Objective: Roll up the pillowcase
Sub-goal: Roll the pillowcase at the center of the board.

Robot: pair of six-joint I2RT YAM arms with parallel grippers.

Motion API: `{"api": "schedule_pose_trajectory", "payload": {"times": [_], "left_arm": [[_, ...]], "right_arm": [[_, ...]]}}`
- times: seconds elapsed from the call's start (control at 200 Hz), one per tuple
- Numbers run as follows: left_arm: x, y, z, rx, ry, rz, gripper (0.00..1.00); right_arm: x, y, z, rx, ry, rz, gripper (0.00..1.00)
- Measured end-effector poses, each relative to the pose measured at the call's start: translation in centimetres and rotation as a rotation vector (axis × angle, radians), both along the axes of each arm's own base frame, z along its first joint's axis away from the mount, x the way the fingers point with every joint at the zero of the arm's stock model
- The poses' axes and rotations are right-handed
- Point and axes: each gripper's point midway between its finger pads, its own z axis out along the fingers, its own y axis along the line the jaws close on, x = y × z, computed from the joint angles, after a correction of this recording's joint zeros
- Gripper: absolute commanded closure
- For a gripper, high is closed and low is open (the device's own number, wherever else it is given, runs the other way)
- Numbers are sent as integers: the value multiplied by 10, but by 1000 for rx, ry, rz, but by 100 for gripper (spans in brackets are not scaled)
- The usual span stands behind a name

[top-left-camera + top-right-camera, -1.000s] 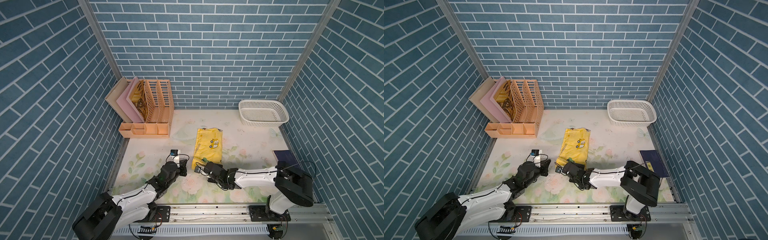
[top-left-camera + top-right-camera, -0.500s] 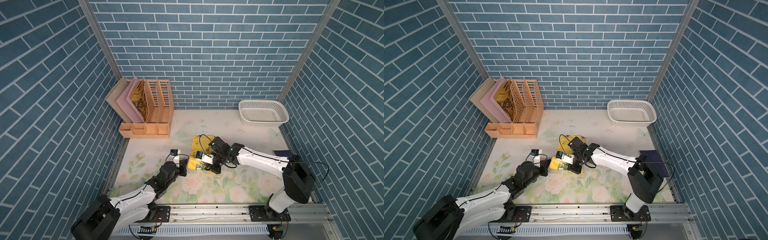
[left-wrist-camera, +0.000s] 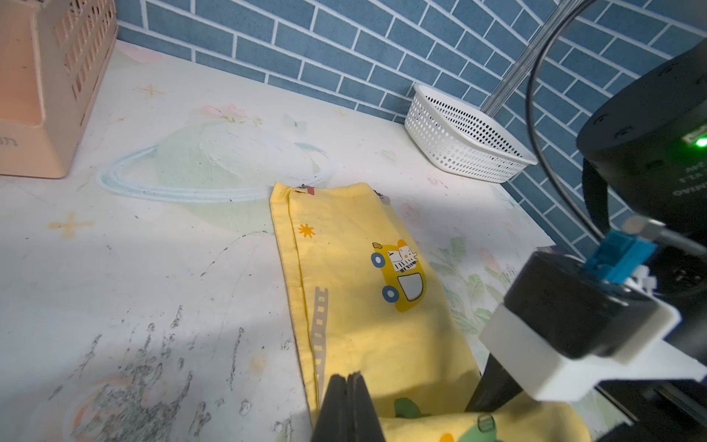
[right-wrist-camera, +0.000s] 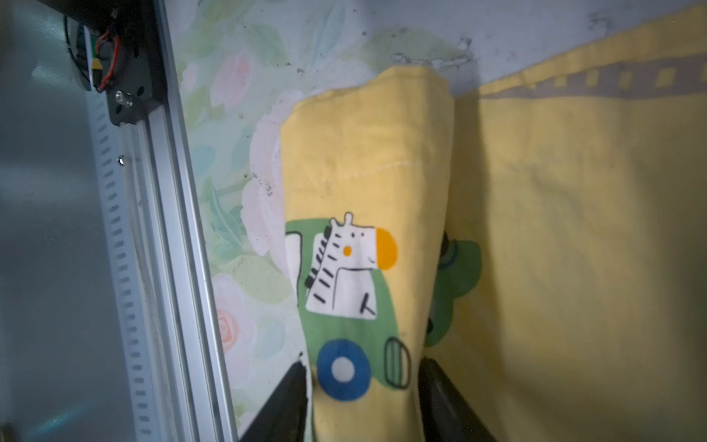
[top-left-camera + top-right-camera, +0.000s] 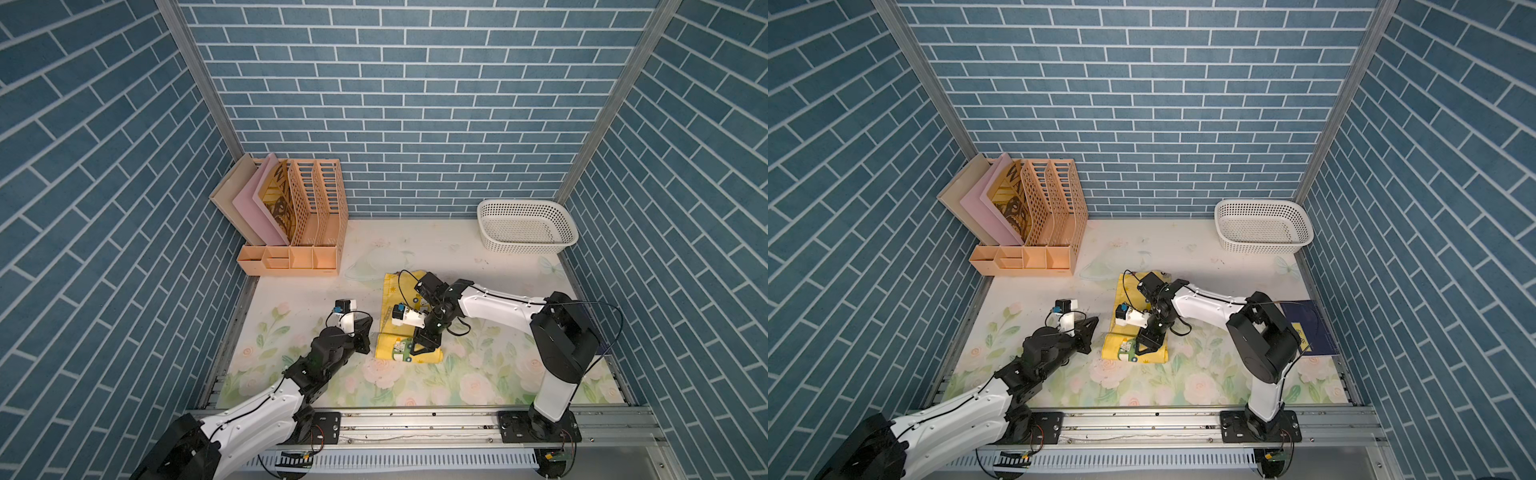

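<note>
**Loose roll may open again, and only one arm guards it**

The right gripper [image 4: 363,382] stands over the near end of the pillowcase [image 4: 367,153] with its jaws spread, one on each side of the rolled part. The cloth between them does not look squeezed. The left gripper [image 3: 346,386] is clenched on nothing, with its tip in the air to the left of the pillowcase. The pillowcase lies in the middle of the floral mat [image 5: 415,249]. Its near end is turned over into a short, soft roll, and the rest is flat toward the back wall.

The risks, as I judge them:
- The cloth is thin and the roll is loose, so it can unfold when nothing presses on it.
- A push at one end only would make the roll crooked — a cone, not a cylinder.
- A jaw can catch the flat layer below and drag the whole piece over the mat
</note>
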Motion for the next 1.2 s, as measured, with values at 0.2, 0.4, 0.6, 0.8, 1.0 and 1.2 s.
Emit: {"api": "schedule_pose_trajectory", "payload": {"times": [0.2, 0.4, 0.6, 0.8, 1.0, 1.2], "left_arm": [[-1, -1, -15, 38, 40, -13, 100], [-1, -1, -16, 50, 46, -11, 100], [7, 13, -13, 41, 45, 65, 100], [14, 28, -15, 13, 69, 133, 100], [13, 30, -12, -8, 66, 137, 100], [7, 32, -18, -21, 75, 135, 100]], "right_arm": [[-9, -3, 12, 55, -17, -2, 30], [-3, -8, 37, 90, -285, -41, 38], [-78, 19, 60, 219, -614, 112, 40], [-94, 8, 9, 49, -838, 125, 28], [-77, 8, -13, -44, -985, 62, 25], [-60, 6, -25, -95, -1057, -11, 28]]}}
